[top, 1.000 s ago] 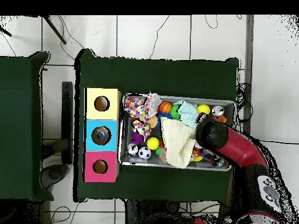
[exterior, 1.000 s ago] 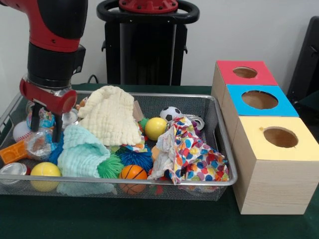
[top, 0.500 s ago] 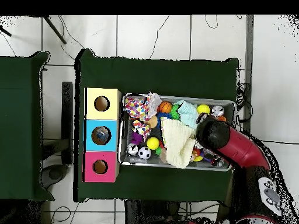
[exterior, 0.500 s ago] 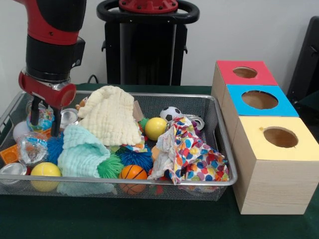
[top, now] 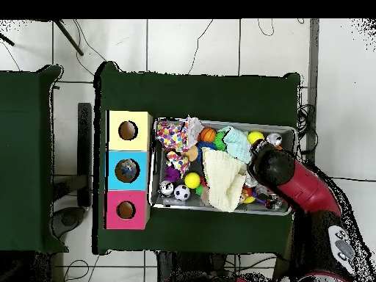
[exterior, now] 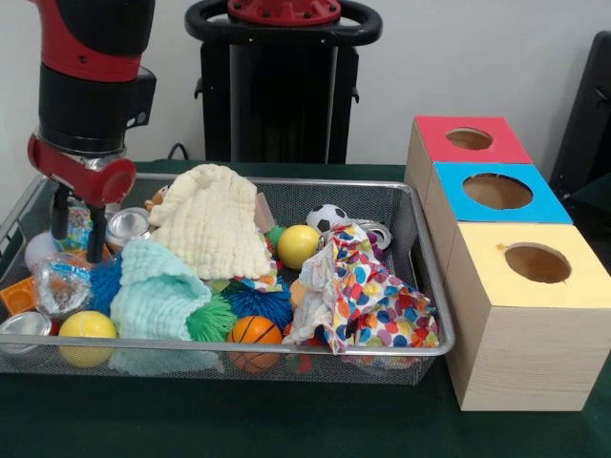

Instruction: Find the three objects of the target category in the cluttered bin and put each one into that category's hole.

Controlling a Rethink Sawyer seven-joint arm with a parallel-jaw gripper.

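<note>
The arm (exterior: 91,67) has lifted and drifted toward the bin's (exterior: 286,183) end wall over the last second, its gripper (exterior: 74,239) coming up empty, fingers apart, above the crinkly wrapper (exterior: 59,283) and can (exterior: 127,226). Something already lies in the blue-topped box. The remaining candidates still lie in the bin; which category counts, I can't tell. Room is tight by that wall, freer above the cloths (exterior: 210,219).

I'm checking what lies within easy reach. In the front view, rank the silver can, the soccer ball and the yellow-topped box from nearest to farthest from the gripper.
From the gripper:
1. Silver can, right beside it.
2. Soccer ball, at the bin's back, toward the boxes.
3. Yellow-topped box, outside the bin, at the picture's right.
</note>
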